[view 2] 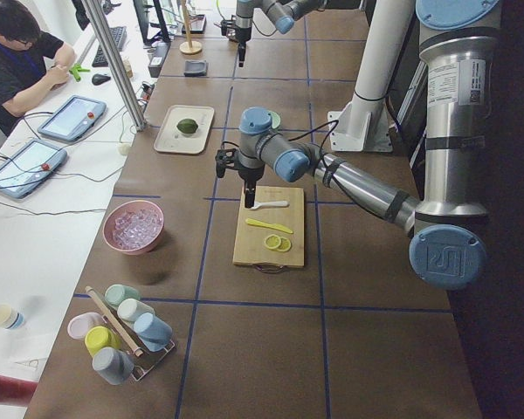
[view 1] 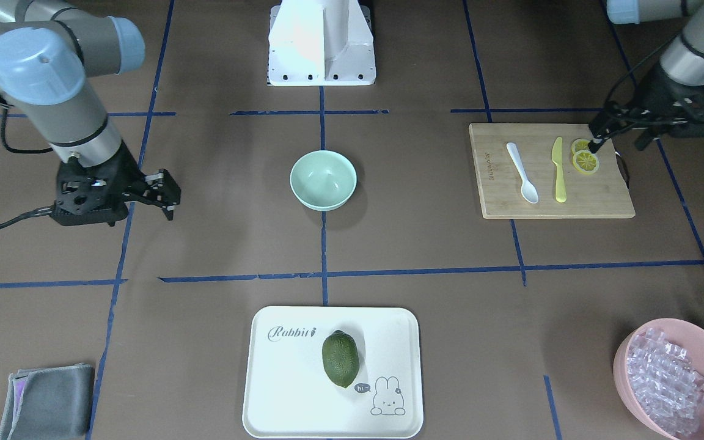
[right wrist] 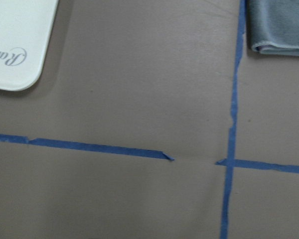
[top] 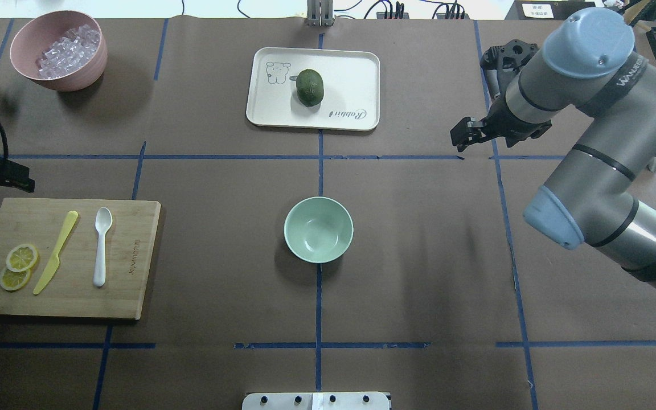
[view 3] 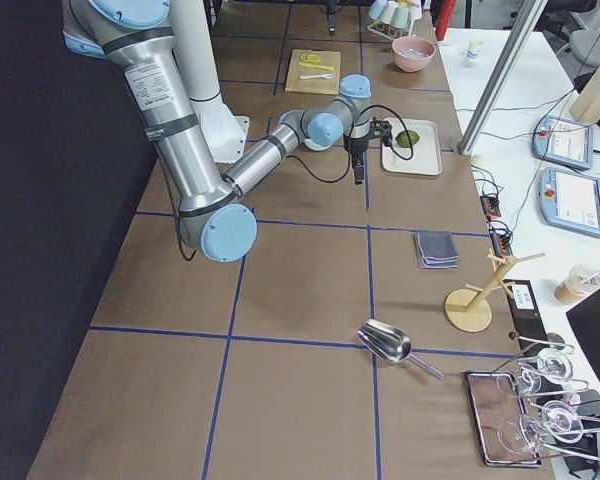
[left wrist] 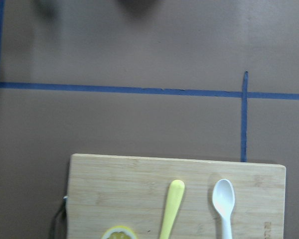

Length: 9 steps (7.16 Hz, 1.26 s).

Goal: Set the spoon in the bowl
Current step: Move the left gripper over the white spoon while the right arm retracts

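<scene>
The white spoon [view 1: 522, 173] lies on a wooden cutting board [view 1: 596, 198] beside a yellow knife [view 1: 559, 171], scoop toward the front edge. It also shows in the overhead view [top: 101, 246] and the left wrist view [left wrist: 224, 204]. The empty mint-green bowl [view 1: 323, 179] stands at the table's middle [top: 318, 229]. My left gripper [view 1: 599, 143] hovers over the board's far corner near the lemon slices [view 1: 585, 161], looking open and empty. My right gripper [view 1: 165, 198] hangs open and empty above bare table, well off to the bowl's other side.
A white tray [view 1: 291, 397] with a green fruit [view 1: 340, 359] sits beyond the bowl. A pink bowl [top: 94, 62] with clear ice-like pieces stands in the far corner on my left side. A grey cloth [view 1: 46, 400] lies in the far corner on my right side.
</scene>
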Tool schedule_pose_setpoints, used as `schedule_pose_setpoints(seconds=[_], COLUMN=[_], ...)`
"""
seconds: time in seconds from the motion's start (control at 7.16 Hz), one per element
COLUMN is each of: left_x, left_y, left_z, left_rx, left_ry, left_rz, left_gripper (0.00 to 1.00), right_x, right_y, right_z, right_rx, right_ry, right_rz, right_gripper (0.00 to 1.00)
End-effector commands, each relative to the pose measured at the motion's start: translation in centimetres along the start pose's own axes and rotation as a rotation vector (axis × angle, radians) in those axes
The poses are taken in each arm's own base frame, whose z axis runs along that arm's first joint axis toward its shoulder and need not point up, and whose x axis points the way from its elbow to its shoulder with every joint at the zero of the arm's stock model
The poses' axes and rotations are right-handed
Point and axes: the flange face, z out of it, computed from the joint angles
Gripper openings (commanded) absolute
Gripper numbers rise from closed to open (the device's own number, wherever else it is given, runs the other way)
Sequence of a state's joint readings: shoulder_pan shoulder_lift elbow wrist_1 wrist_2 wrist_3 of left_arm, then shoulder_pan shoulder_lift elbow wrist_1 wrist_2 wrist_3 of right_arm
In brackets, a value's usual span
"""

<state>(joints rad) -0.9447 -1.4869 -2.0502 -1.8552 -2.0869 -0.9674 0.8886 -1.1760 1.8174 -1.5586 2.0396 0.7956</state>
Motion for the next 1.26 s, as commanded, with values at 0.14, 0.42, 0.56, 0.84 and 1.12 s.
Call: schedule_pose_setpoints(seconds=[0.14,0.42,0.56,0.84,1.12], left_x=[7.7,9.7,9.4,8.7,7.7], left_y=[6.0,5.7,5.9,6.1,6.4], left_z=[8.3,12.0,13.0,12.9,12.9], left_rx=[0.048,0.022,0.011,0.0,-0.004], left_ry=[-0.019,-0.035,-0.051,-0.057,-0.07], left_rz=[-0.026,-0.018,-0.011,-0.017,-0.023], left_gripper=[0.99,0.98,0.97,0.95,0.91], right_x=[14.2,18.9,18.9,19.0,18.8], right_y=[-0.2,0.5,0.6,0.6,0.6], right_z=[-1.8,-2.5,-2.5,-2.6,-2.8], right_rx=[-0.056,-0.07,-0.07,-0.069,-0.065], right_ry=[-0.005,-0.011,-0.011,-0.011,-0.014], right_rz=[-0.079,-0.073,-0.072,-0.069,-0.07], right_gripper=[1.0,1.0,1.0,1.0,1.0])
